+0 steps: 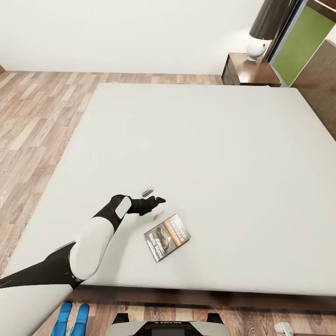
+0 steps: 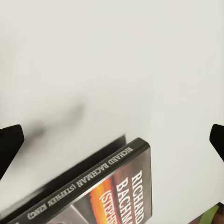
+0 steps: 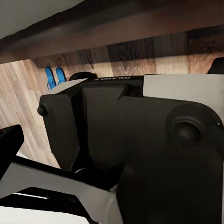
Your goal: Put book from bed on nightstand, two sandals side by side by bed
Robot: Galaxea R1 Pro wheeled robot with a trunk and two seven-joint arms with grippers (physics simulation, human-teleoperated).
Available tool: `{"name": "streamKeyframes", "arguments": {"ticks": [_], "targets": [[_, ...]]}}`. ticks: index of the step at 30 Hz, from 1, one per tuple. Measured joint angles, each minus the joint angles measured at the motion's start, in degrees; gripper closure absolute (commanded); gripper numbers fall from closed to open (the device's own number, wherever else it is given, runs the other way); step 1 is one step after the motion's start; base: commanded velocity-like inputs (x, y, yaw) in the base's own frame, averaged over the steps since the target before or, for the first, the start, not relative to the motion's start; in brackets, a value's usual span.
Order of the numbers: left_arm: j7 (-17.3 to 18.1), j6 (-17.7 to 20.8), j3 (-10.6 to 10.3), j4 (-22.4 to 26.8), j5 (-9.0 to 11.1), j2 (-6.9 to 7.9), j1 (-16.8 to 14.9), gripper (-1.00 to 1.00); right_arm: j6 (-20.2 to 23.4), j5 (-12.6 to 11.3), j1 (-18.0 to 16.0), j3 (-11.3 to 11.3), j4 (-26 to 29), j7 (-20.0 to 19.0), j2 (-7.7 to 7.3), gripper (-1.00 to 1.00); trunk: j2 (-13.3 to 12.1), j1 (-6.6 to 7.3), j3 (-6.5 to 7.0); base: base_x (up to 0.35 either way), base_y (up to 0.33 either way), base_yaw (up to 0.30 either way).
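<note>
- Grey mattress of the bed [image 1: 210, 154] carries the book [image 1: 168, 237] near its near side edge.
- Left pincer [image 1: 154, 198] hovers spread just beside the book.
- Blue sandals [image 1: 73, 318] lie together on the floor by the bed.
- Right pincer: cannot tell.

The left arm [image 1: 95, 235] has glossy white shells with black joints, ending in a black left hand [image 1: 156, 201]. The base [image 1: 168, 325] is black and pale grey, lettered "GALAXEA". Its dark housing [image 3: 154, 140] carries round knobs.

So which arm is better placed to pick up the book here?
Left. The left gripper hovers open over the bed just beside the book, whose edge lies between its fingertips in the left wrist view. The right wrist view looks at the robot's base.
</note>
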State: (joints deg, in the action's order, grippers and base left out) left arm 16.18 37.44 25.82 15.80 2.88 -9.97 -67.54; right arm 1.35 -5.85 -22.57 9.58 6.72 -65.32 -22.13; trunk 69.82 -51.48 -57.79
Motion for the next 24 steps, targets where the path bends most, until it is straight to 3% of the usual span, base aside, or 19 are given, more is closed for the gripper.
{"name": "streamKeyframes", "arguments": {"ticks": [5, 17, 24], "targets": [[0.00, -0.03, 0.00, 0.00, 0.00, 0.00, -0.01, -1.00, 0.00, -0.01, 0.00, -0.01, 0.00, -0.03, 0.02, -1.00, 0.00, 0.00, 0.00, 0.000, 0.000, 0.000], [0.00, -0.05, 0.07, 0.00, -0.01, 0.00, 0.03, -1.00, 0.00, -0.04, 0.00, 0.01, 0.00, -0.07, 0.00, -1.00, 4.80, -2.63, -2.15, 0.000, 0.000, 0.000], [0.00, -0.07, 0.09, 0.00, 0.00, 0.00, 0.04, -1.00, 0.00, -0.03, 0.00, -0.01, 0.00, -0.07, 0.00, -1.00, 4.81, -2.64, -2.15, 0.000, 0.000, 0.000]]}}
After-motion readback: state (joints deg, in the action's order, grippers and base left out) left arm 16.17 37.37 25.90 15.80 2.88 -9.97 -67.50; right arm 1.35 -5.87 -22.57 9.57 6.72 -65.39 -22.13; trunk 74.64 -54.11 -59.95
